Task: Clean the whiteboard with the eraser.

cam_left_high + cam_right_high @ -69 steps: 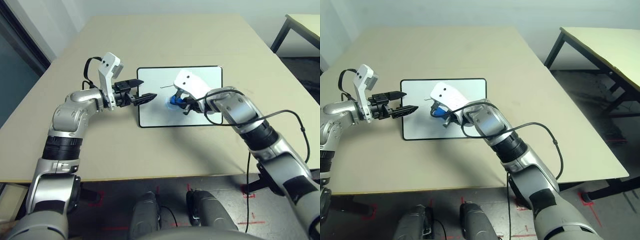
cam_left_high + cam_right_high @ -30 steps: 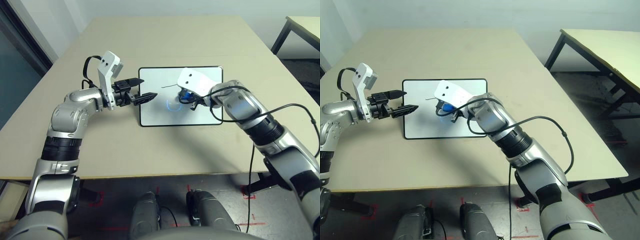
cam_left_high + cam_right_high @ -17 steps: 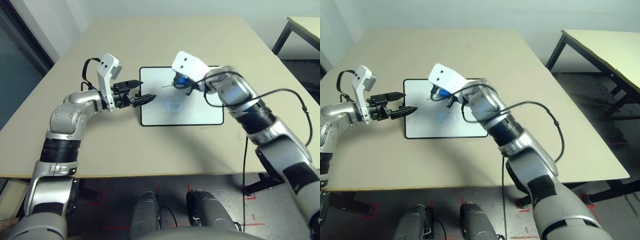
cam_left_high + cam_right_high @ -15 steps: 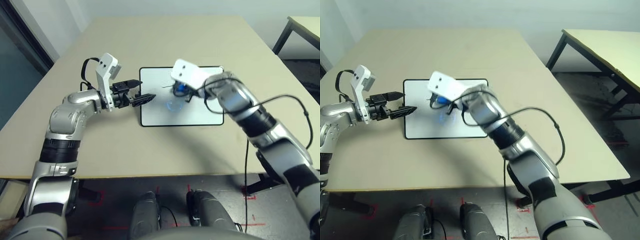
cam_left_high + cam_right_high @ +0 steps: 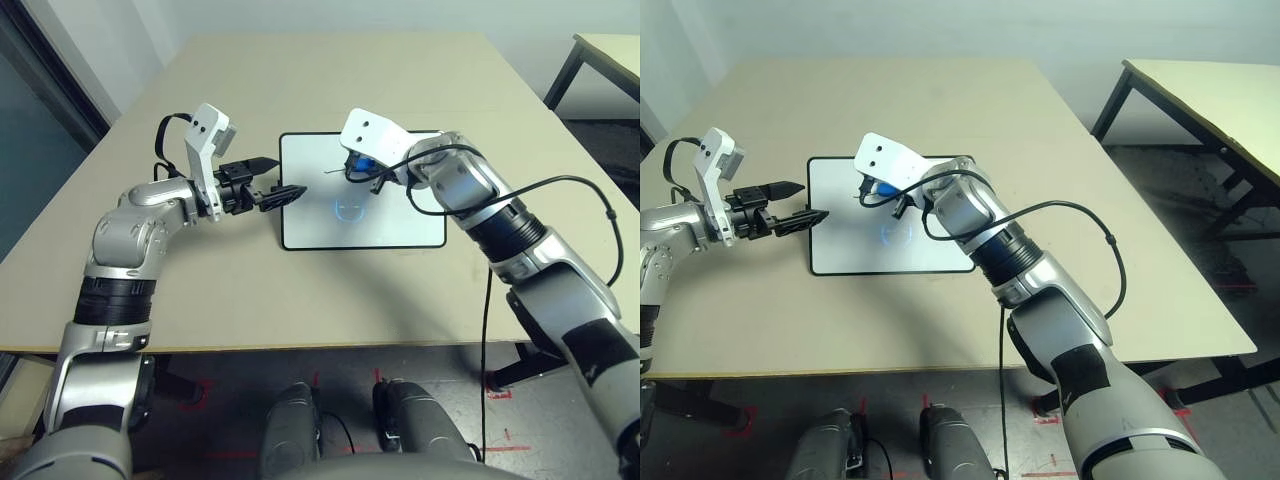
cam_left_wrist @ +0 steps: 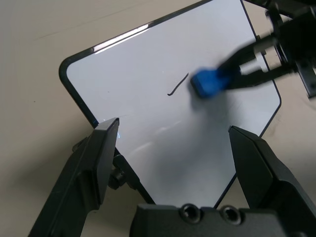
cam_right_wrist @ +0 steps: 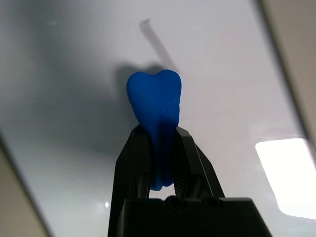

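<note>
The whiteboard lies flat on the beige table, with a short black stroke near its far left part and a faint bluish ring at its middle. My right gripper is shut on the blue eraser, whose free end hovers over the board just right of the stroke. The right wrist view has the eraser squeezed between both black fingers. My left gripper is open and hovers at the board's left edge, holding nothing.
The beige tabletop stretches wide around the board on all sides. A black cable loops off my right forearm. A second table stands apart at the far right.
My right gripper has carried the eraser from the board's middle toward its far edge, ending beside the stroke. The left arm has drawn back slightly to the left.
</note>
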